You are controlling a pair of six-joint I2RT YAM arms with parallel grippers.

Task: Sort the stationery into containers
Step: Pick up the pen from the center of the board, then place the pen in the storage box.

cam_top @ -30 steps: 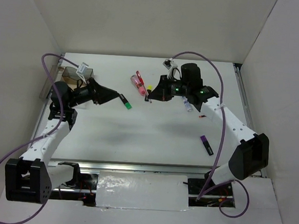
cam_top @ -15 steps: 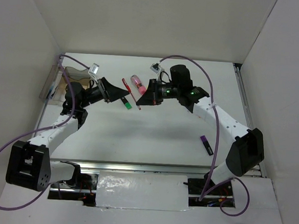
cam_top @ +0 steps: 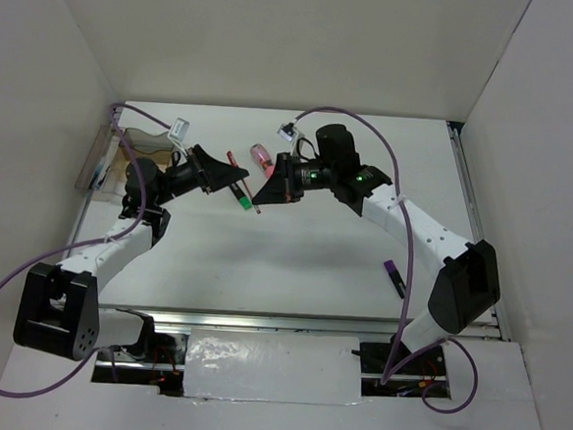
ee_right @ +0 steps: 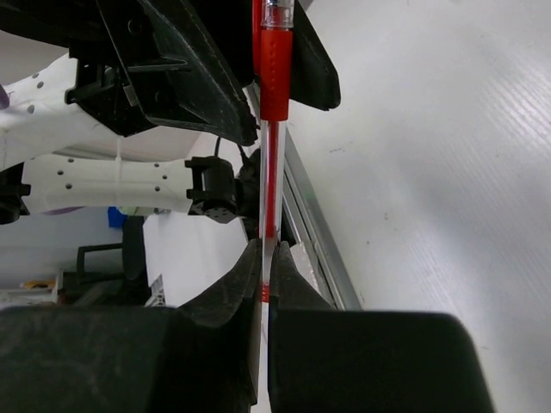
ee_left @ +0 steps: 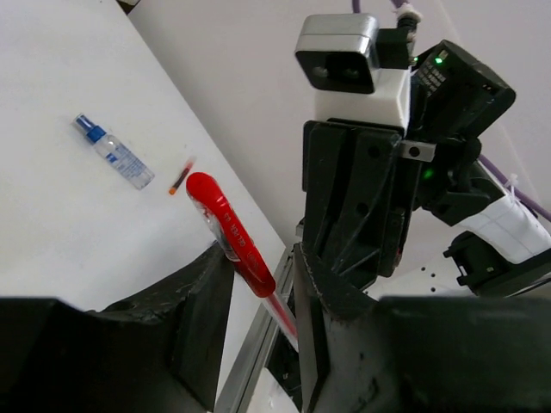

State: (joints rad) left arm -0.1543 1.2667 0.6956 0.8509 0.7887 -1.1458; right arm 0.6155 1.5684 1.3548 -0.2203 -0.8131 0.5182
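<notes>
Top view: shows right hand point(cam_top: 263, 194) clamped on red pen point(cam_top: 232, 160), above table point(cam_top: 294, 255), facing left hand point(cam_top: 240, 179). Green highlighter point(cam_top: 242, 201) just beneath, pink tube point(cam_top: 261, 155) behind, purple highlighter point(cam_top: 394, 278) near right arm, box point(cam_top: 113, 159) far left.
Left wrist: pen between left fingers point(ee_left: 202, 318), jaws apart, not gripping. Bottle point(ee_left: 114, 152) flat on table.
Right wrist: fingers pinched on pen's clear barrel.

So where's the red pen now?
Top view: the red pen is over the table's far middle, pinched by the right pincer, its other end between the left pincer's fingers.
</notes>
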